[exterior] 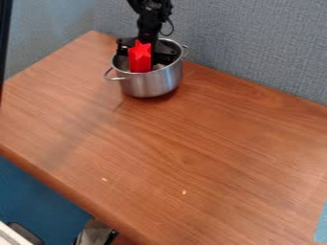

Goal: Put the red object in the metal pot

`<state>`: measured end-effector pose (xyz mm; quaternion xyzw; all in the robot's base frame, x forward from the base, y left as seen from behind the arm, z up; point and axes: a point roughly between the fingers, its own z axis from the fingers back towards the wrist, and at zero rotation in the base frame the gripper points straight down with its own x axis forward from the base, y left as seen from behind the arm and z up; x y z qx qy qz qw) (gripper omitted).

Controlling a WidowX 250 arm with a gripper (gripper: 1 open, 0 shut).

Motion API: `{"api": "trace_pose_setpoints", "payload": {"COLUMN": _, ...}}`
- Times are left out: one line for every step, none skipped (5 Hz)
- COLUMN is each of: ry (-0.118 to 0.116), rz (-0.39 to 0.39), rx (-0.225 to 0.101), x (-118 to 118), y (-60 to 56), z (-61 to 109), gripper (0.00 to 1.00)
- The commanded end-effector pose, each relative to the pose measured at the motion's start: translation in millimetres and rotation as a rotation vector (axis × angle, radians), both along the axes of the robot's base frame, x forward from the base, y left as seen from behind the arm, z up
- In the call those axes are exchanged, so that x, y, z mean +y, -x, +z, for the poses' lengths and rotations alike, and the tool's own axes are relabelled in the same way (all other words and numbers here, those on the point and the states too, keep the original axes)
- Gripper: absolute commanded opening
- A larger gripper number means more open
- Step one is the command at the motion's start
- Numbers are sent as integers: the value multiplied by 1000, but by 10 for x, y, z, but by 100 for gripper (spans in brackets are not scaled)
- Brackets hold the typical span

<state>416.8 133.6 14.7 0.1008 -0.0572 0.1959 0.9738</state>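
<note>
A wooden table is seen filling most of the view, backed by a blue-grey wall. The metal pot is placed near the table's far corner, at about eleven o'clock from the tabletop's centre, with one small handle shown at its nine o'clock side. The black arm is lowered from twelve o'clock over the pot. The gripper is pointed steeply down and pinched narrowly around the body of the red object, which is held upright with its lower end inside the pot.
</note>
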Motion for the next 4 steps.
{"api": "trace_pose_setpoints", "payload": {"ry": -8, "rz": 7, "rx": -1, "x": 60, "y": 11, "z": -22, "gripper": 0}}
{"api": "trace_pose_setpoints", "payload": {"ry": -7, "rz": 8, "rx": 5, "x": 66, "y": 20, "z": -58, "gripper": 0}}
{"api": "trace_pose_setpoints", "payload": {"ry": -6, "rz": 9, "rx": 12, "x": 72, "y": 30, "z": -82, "gripper": 0}}
{"api": "trace_pose_setpoints", "payload": {"ry": -4, "rz": 10, "rx": 20, "x": 79, "y": 41, "z": -103, "gripper": 0}}
